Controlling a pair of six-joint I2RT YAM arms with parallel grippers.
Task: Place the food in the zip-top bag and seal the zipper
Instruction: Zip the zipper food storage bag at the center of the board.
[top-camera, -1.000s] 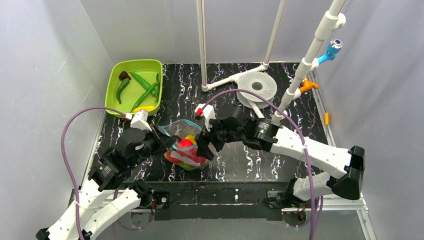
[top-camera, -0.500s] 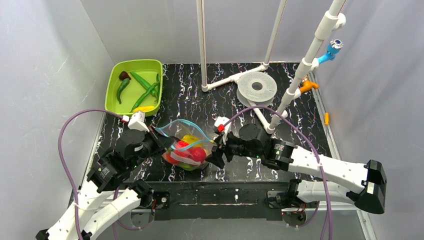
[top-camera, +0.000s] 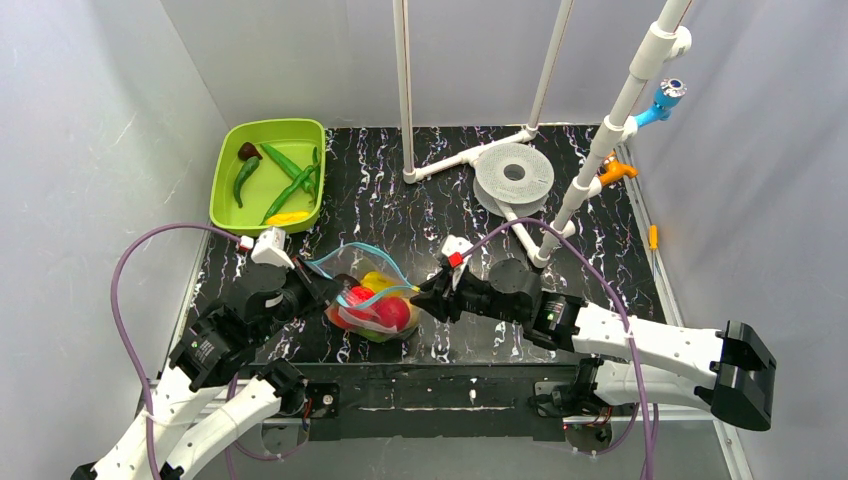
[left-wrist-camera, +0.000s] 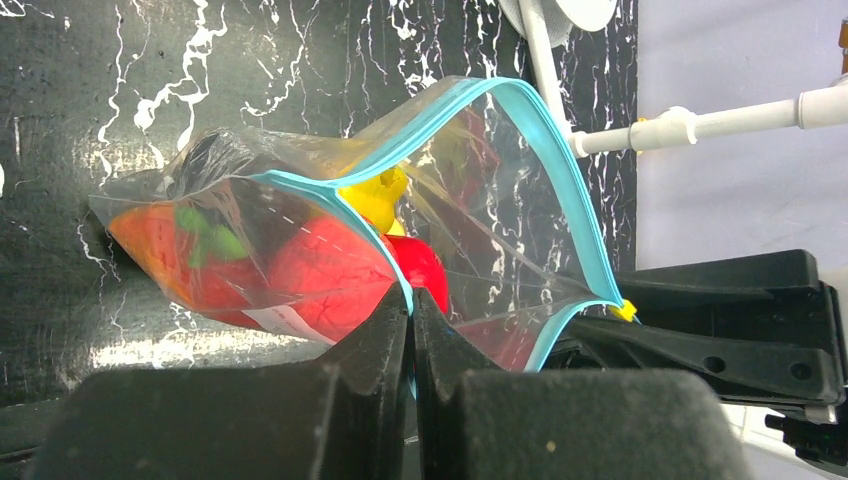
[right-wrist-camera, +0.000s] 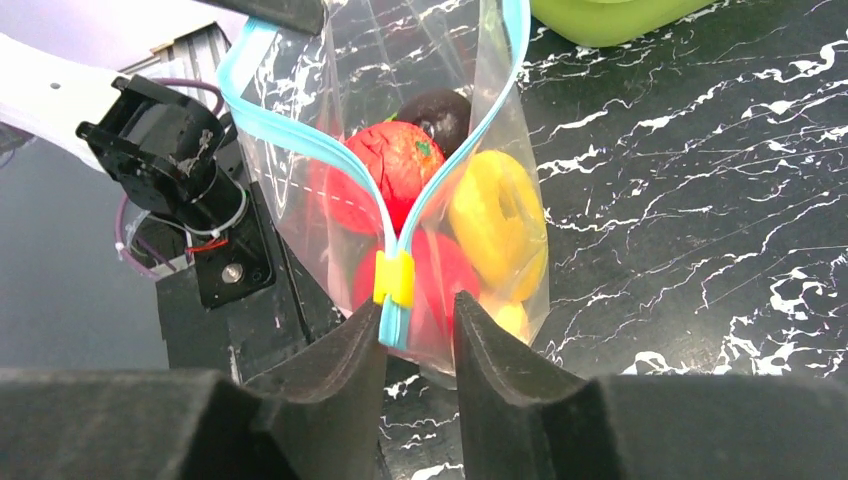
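L grip (left-wrist-camera: 410, 310) clamped on zipper (left-wrist-camera: 470, 100) | R grip (right-wrist-camera: 420, 320) narrow, not pinched, straddling zipper end under yellow slider (right-wrist-camera: 394, 278) | zip-top bag (left-wrist-camera: 250, 240) btwn both, food (right-wrist-camera: 400, 160) inside, mouth gaping | step: seal | next: you nip slider w/ R, run it toward L

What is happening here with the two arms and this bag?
Two arms are working on a zip-top bag full of toy food. The left arm's fingers are shut on one lip of its mouth. The right arm's fingers stand open on either side of the yellow slider at one end of the zipper. The mouth gapes wide, so it is not yet sealed.
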